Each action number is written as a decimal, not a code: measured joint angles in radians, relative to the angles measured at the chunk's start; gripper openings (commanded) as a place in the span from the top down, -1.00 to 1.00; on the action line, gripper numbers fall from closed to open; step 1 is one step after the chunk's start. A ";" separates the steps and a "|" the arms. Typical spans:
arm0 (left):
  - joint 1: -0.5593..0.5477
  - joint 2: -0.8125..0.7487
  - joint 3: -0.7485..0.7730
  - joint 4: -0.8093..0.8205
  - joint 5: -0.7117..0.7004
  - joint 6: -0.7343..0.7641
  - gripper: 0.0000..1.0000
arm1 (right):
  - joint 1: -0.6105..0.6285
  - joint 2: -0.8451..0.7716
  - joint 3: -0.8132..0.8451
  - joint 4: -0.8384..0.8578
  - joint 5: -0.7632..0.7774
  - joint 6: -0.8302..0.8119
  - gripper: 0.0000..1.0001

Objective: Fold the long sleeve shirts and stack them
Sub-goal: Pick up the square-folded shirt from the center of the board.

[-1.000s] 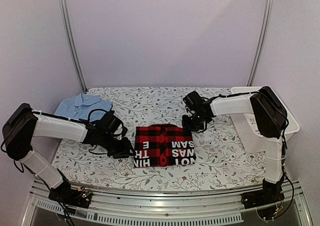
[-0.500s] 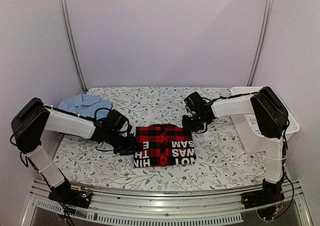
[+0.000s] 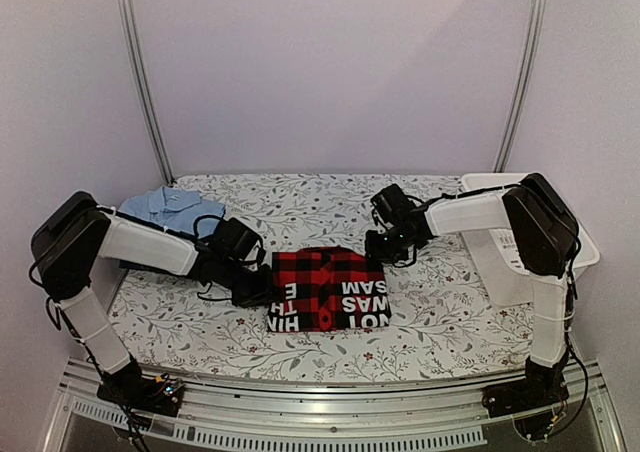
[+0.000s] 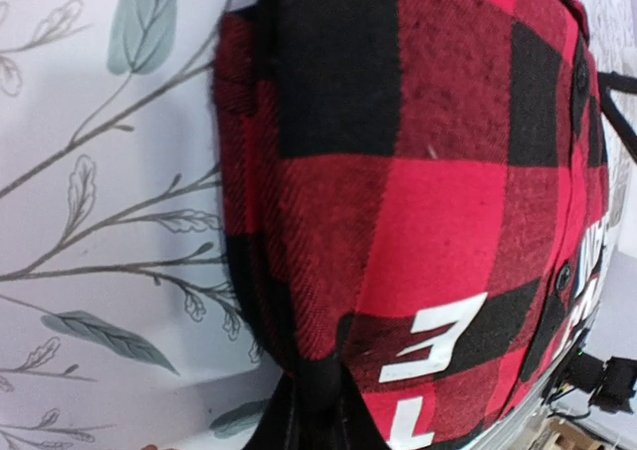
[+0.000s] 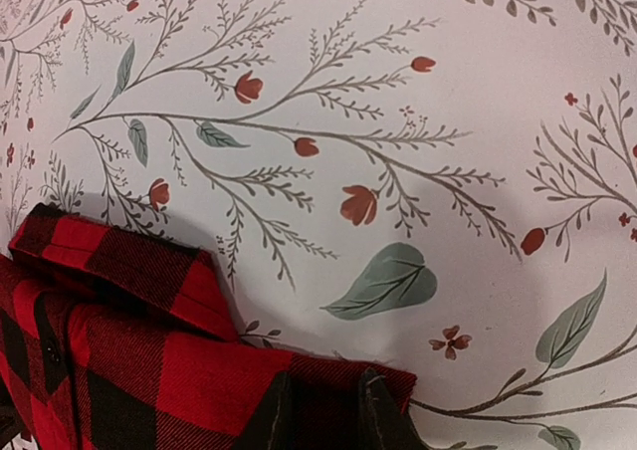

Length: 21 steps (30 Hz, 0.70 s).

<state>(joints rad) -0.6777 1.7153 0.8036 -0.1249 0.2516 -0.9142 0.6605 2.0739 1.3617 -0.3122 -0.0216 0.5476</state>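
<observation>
The red-and-black checked flannel shirt lies folded in a square at the table's middle, white lettering facing up. My left gripper is at its left edge. In the left wrist view the flannel fills the right part of the frame and the gripper is pinched on its folded edge. My right gripper is at the far right corner, and its narrow-set fingers hold the flannel corner between them. The light blue collared shirt lies folded at the far left. The dark navy garment is out of view.
A white plastic basket stands at the table's right edge beside the right arm. The table is covered by a floral cloth. Two metal posts rise at the back corners.
My left arm has swung right, bringing its gripper from the bare cloth up to the flannel's left edge. My right gripper has stayed at the far right corner.
</observation>
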 measured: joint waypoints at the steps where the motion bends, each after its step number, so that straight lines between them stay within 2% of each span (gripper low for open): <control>1: 0.000 0.002 0.000 0.000 0.000 -0.002 1.00 | 0.000 -0.001 -0.001 0.001 -0.002 -0.002 0.54; 7: 0.000 0.003 0.004 -0.008 0.003 0.011 1.00 | 0.000 -0.005 -0.002 -0.001 -0.018 -0.011 0.37; 14: 0.004 -0.011 0.040 -0.113 -0.029 0.074 1.00 | 0.000 -0.046 -0.018 -0.031 -0.034 -0.021 -0.13; 18: 0.024 -0.052 0.056 -0.215 -0.056 0.126 1.00 | 0.000 -0.097 -0.021 -0.060 -0.036 -0.029 -0.19; 21: 0.043 -0.084 0.081 -0.290 -0.071 0.170 1.00 | 0.006 -0.157 -0.030 -0.081 -0.035 -0.036 -0.13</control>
<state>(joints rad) -0.6350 1.6314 0.8848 -0.4149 0.1806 -0.7444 0.6662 1.9167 1.3319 -0.3931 -0.0570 0.5114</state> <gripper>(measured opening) 0.014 0.591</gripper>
